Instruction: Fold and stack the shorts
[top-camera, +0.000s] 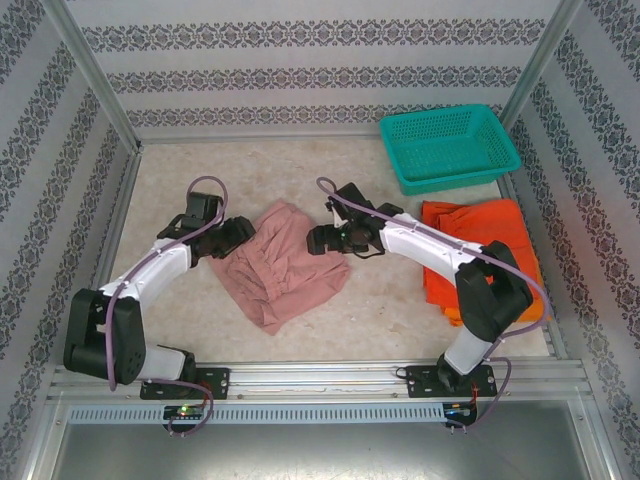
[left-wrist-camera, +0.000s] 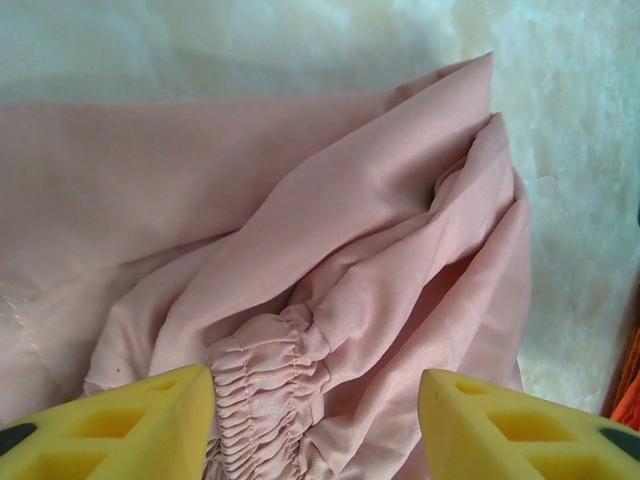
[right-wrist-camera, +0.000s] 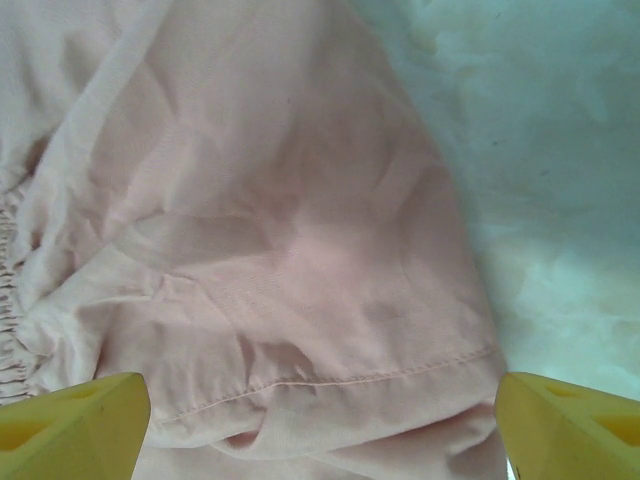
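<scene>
Centrally, pink shorts (top-camera: 283, 262) lie crumpled.
Left claw (top-camera: 236, 237) and right claw (top-camera: 318, 240) both gape apart at their edges.

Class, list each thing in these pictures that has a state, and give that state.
teal basket: upright, empty.
pink shorts: crumpled, unfolded.
orange shorts: folded flat near the teal basket.
left gripper: open, above the pink shorts' waistband.
right gripper: open, above a hem of the pink shorts.

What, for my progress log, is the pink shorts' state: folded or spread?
Not neatly folded: the pink shorts lie crumpled, layers overlapping, elastic waistband bunched.
</scene>
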